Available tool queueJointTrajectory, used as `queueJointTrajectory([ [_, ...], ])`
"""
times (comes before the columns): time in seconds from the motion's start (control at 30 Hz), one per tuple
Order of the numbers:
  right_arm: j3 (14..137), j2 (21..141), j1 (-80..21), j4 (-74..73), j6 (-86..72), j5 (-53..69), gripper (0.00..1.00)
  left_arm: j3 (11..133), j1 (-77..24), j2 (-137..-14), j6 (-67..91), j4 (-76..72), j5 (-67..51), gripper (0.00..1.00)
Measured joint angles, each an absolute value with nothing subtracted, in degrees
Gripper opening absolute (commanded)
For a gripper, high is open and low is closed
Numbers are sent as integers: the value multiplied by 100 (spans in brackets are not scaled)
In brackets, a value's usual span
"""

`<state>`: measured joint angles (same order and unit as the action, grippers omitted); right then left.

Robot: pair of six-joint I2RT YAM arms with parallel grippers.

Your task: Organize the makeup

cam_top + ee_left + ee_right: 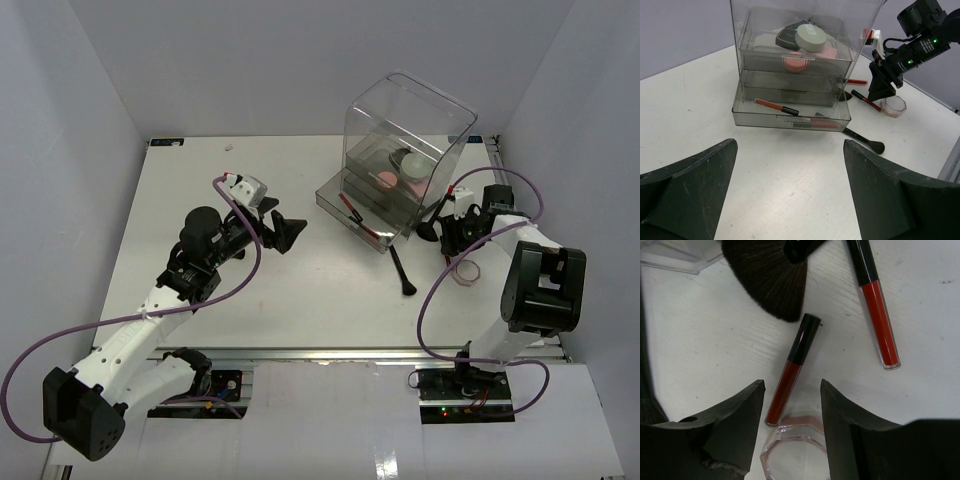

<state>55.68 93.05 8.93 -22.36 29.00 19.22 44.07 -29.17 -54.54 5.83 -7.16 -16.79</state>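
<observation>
Shows pale green compact [811, 36] and red pencil [776, 106] already in drawer box [430, 110]; leaves lip gloss tubes [792, 369] and brush [399, 265] on table [300, 290]; poises spread right gripper [792, 390] over one tube; finds left gripper [790, 147] spread, empty.

Count | box [440, 120] x1 | brushes [400, 268] [772, 285] x2 | red tubes [790, 371] [877, 315] [776, 106] [822, 123] x4 | compacts [811, 37] [796, 62] [785, 34] x3, poss. more hidden | hex jar [893, 106] x1
</observation>
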Motion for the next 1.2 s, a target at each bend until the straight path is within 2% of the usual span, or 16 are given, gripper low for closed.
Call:
queueJointTrajectory([
  [0.23, 5582, 9544, 780, -2205, 2896, 1586, 40, 4407, -2917, -5454, 577, -674, -1708, 98],
  [0.5, 5581, 9691, 731, -2111, 2872, 1462, 33, 4404, -2917, -5491, 580, -657, -1717, 98],
  [0.67, 5581, 9692, 729, -2086, 2857, 1427, 17, 4394, -2917, -5498, 580, -650, -1717, 98],
  [0.97, 5576, 9612, 801, -2111, 2706, 1758, 13, 4394, -2917, -5498, 580, -650, -1717, 98],
  [1.2, 5523, 8745, 1059, -2278, 2574, 2509, 12, 4394, -2917, -5498, 580, -650, -1716, 98],
])
